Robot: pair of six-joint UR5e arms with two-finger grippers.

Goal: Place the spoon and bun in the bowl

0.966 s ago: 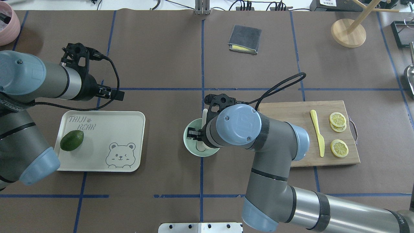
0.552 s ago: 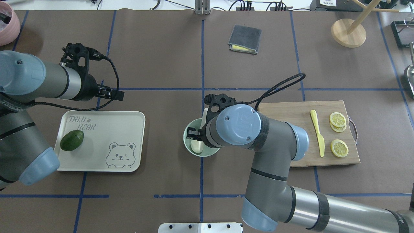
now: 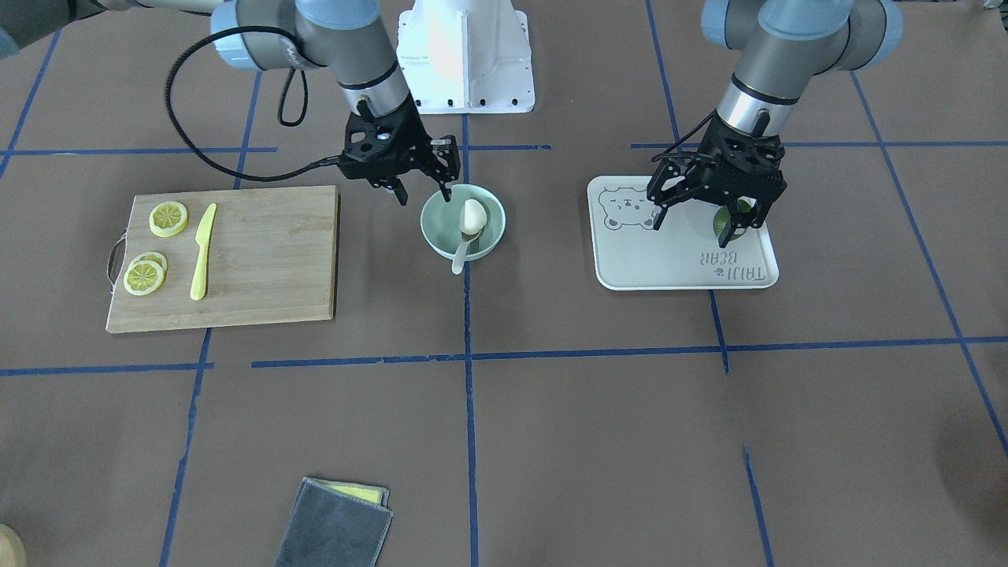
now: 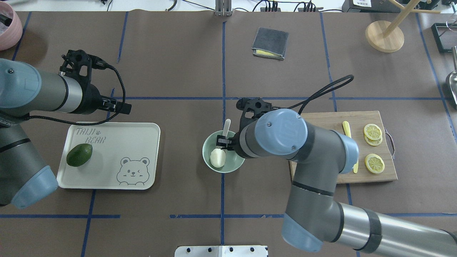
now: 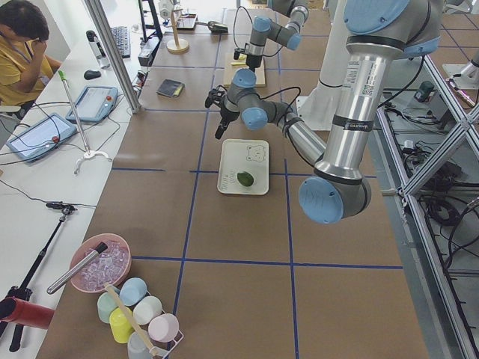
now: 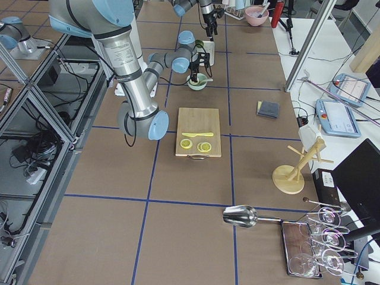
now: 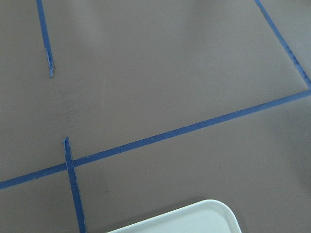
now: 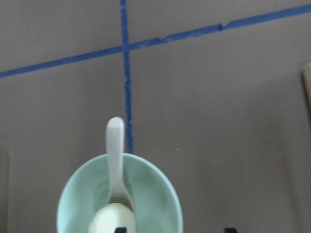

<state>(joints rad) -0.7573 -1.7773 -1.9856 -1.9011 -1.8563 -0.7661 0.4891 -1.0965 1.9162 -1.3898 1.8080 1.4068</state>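
Observation:
The mint-green bowl (image 4: pixel 232 163) stands at the table's middle and also shows in the front view (image 3: pixel 490 230) and the right wrist view (image 8: pixel 153 191). The white bun (image 4: pixel 217 158) (image 3: pixel 472 215) lies inside it. The pale spoon (image 4: pixel 226 127) (image 3: pixel 458 255) (image 8: pixel 115 155) rests in the bowl with its handle over the far rim. My right gripper (image 3: pixel 425 194) (image 4: pixel 224 142) is open and empty, raised over the bowl's right rim. My left gripper (image 3: pixel 709 214) (image 4: pixel 121 106) is open and empty above the bear tray's far edge.
The off-white bear tray (image 4: pixel 135 142) (image 3: pixel 669 260) holds a green avocado (image 4: pixel 79 155). A wooden cutting board (image 3: pixel 260 252) right of the bowl carries a yellow knife (image 3: pixel 202 252) and lemon slices (image 3: pixel 168 218). A grey cloth (image 4: pixel 270 43) lies at the far middle.
My right gripper has lifted and drawn back to the right, and the bun now lies uncovered in the bowl. My left arm has shifted slightly left.

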